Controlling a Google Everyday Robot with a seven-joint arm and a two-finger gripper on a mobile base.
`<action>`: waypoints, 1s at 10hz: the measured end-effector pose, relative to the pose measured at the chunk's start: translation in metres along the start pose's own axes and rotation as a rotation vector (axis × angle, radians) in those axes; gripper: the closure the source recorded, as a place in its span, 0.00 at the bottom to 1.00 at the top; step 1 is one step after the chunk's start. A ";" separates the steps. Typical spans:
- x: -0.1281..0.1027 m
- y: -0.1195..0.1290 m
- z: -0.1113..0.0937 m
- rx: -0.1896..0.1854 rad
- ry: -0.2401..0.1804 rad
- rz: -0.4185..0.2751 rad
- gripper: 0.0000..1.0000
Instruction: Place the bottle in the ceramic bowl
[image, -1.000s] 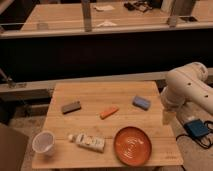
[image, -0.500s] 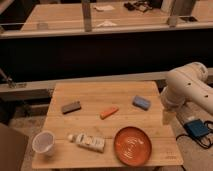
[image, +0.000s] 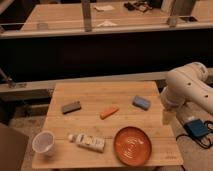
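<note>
The bottle (image: 89, 142), small and white with a printed label, lies on its side near the front of the wooden table (image: 100, 95), left of centre. Just to its right sits the ceramic bowl (image: 132, 145), a shallow orange-red dish with rings inside and nothing in it. My white arm (image: 187, 90) hangs over the table's right edge. The gripper (image: 167, 118) points down beside that edge, open and holding nothing, well to the right of the bottle and above and right of the bowl.
A translucent white cup (image: 43, 142) stands at the front left corner. A dark grey block (image: 71, 107), an orange piece (image: 109, 112) and a blue block (image: 141, 102) lie across the table's middle. A dark counter with a railing (image: 100, 27) runs behind. A blue device (image: 198, 128) lies on the floor at right.
</note>
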 end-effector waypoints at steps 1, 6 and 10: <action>-0.004 0.001 -0.002 0.002 -0.001 -0.006 0.20; -0.044 0.002 -0.011 0.009 -0.013 -0.054 0.20; -0.096 0.005 -0.016 0.006 -0.042 -0.125 0.20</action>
